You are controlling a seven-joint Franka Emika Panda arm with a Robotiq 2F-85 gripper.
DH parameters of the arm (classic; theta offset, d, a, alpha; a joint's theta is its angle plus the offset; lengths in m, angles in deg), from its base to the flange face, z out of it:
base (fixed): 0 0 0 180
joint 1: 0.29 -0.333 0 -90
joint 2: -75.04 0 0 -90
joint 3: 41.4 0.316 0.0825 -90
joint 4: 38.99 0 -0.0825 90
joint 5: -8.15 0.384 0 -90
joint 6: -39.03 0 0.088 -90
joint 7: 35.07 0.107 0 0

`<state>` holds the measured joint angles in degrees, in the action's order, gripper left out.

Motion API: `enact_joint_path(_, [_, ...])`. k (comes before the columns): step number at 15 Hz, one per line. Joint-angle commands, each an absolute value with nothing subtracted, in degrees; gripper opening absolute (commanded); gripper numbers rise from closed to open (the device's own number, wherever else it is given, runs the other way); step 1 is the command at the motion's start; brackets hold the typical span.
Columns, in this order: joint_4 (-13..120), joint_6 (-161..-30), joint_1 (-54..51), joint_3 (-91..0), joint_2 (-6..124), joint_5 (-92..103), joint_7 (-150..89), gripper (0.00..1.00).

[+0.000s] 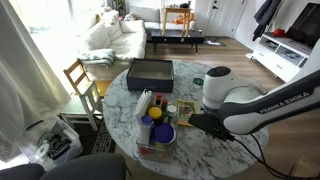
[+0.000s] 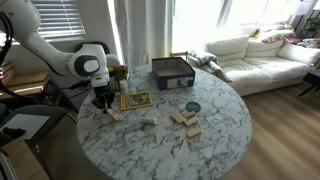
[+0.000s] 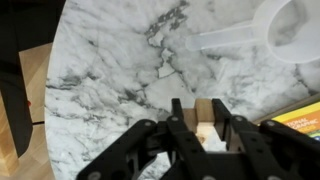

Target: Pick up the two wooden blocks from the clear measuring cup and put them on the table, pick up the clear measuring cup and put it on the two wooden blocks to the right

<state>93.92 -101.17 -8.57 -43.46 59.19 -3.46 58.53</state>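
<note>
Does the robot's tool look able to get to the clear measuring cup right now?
Probably yes: only bare marble tabletop lies between the tool and the clear measuring cup. Two wooden blocks sit between its fingers, though, and would need letting go first.

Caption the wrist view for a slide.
End effector grips two wooden blocks over the marble table, clear measuring cup beyond.

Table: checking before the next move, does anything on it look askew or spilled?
Nothing looks spilled or damaged. Two wooden blocks sit side by side between the gripper's jaws, while the scattered wooden blocks in an exterior view lie at uneven angles.
</note>
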Motion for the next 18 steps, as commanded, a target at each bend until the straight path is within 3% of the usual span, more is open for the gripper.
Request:
enact_joint_path(1, [94.3, -104.0, -8.3, -42.7, 57.0, -1.0, 57.3, 0.09])
enact_joint_path(3, [94.2, -104.4, -8.3, -42.7, 56.4, -0.4, 57.0, 0.09])
enact_joint_path(5, [94.1, -104.8, -8.4, -42.7, 55.9, 0.2, 56.8, 0.16])
enact_joint_path(7, [94.0, -105.0, -8.5, -42.8, 55.5, 0.4, 56.8, 0.13])
enact_joint_path(8, [94.0, -105.0, -8.6, -42.9, 55.4, 0.3, 56.8, 0.16])
enact_joint_path(9, [94.0, -105.1, -8.6, -42.9, 55.4, 0.4, 56.8, 0.50])
enact_joint_path(10, [94.0, -105.0, -8.6, -43.0, 55.6, 0.4, 56.9, 0.60])
enact_joint_path(15, [94.8, -104.4, -7.7, -42.6, 59.1, 2.1, 53.8, 0.95])
enact_joint_path(18, [94.9, -103.0, -6.9, -41.9, 61.6, 5.2, 49.8, 1.00])
